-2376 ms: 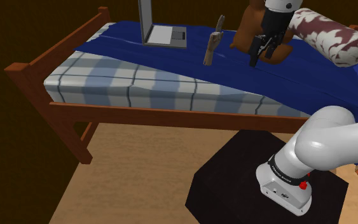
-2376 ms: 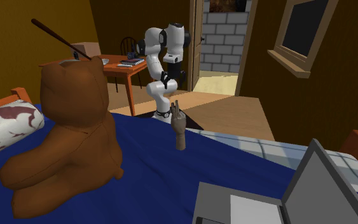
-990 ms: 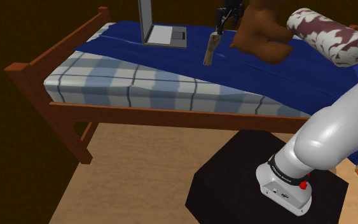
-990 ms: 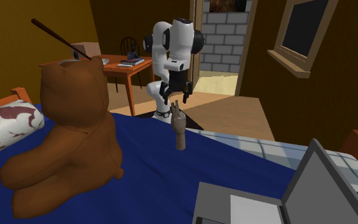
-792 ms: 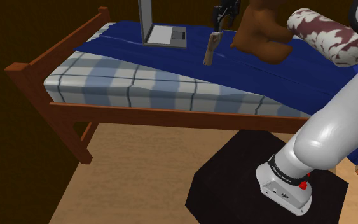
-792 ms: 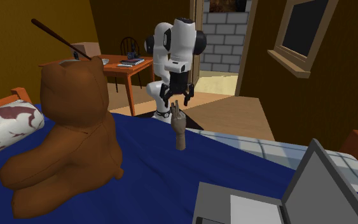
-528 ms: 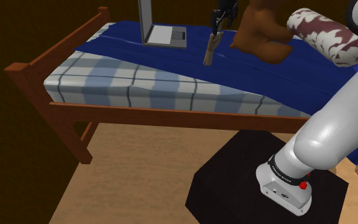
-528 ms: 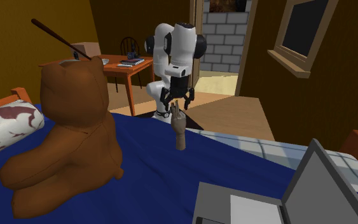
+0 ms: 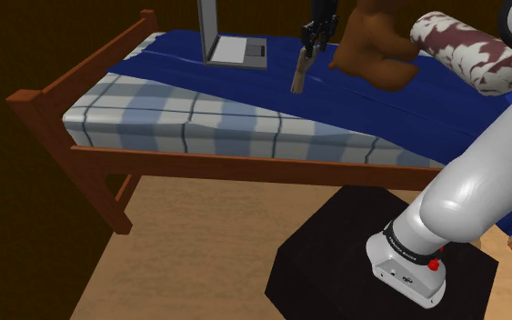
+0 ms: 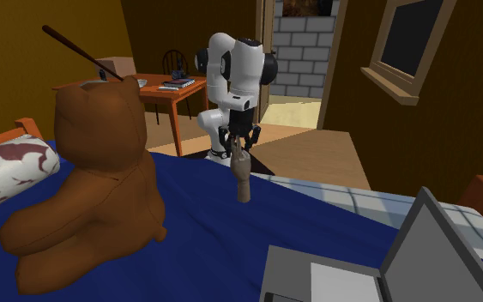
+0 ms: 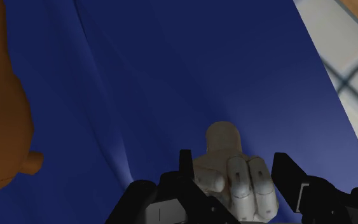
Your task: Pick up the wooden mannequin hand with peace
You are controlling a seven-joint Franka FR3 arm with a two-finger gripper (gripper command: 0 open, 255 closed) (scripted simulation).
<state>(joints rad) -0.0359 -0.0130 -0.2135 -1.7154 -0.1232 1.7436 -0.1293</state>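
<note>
straddling wooden mannequin hand [image 11: 233, 186], tool [image 11: 233, 159] fingers [image 11: 288, 177] apart, flanking it

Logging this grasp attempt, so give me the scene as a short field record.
target: mannequin hand, upright on the blue blanket
gripper: around the mannequin hand's top
neighbours: brown teddy bear beside it; open laptop further along the bed
support: wooden-framed bed
</note>
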